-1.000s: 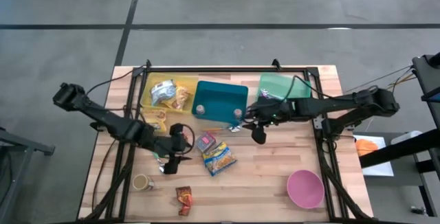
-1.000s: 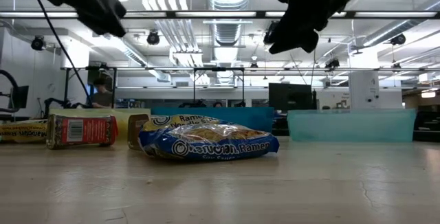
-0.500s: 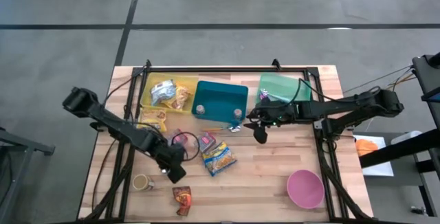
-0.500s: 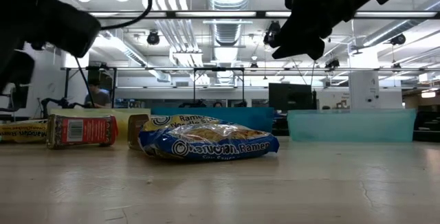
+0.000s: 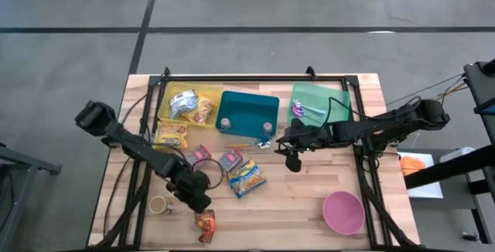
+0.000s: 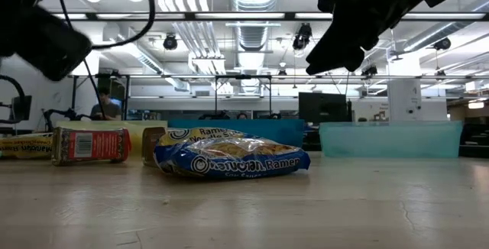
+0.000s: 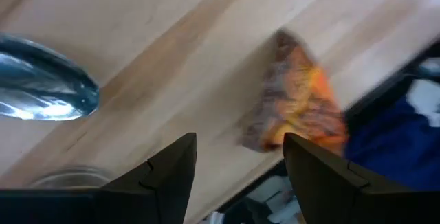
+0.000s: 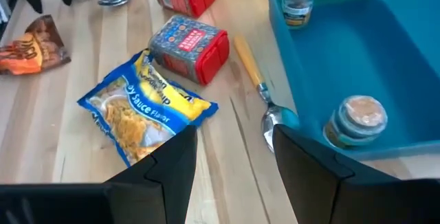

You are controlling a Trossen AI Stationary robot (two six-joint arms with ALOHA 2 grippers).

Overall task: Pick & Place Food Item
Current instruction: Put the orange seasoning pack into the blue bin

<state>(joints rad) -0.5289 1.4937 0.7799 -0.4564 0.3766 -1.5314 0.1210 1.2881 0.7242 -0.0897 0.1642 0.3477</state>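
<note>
An orange-brown snack packet (image 5: 206, 225) lies flat near the table's front edge; the left wrist view shows the packet (image 7: 295, 104) just ahead of my fingers. My left gripper (image 5: 200, 203) hangs open, tipped down, just above and on the far side of the packet, with nothing between its fingers (image 7: 239, 141). A blue-yellow ramen packet (image 5: 246, 177) and two red boxes (image 5: 203, 154) (image 5: 230, 159) lie mid-table. My right gripper (image 5: 293, 164) hovers open above the table right of them, holding nothing (image 8: 234, 133).
A small cup (image 5: 160, 204) and a spoon (image 7: 41, 90) lie beside my left gripper. Yellow (image 5: 189, 105), teal (image 5: 247, 113) and green (image 5: 317, 97) bins line the far edge. The teal bin holds two jars (image 8: 357, 117). An orange-handled spoon (image 8: 258, 86) lies before it. A pink bowl (image 5: 343, 212) sits near right.
My left gripper has gone down and toward the table's near edge, to just above the snack packet, and its wrist has rolled strongly. My right gripper has drifted a little down and toward the near edge. Nothing on the table has moved.
</note>
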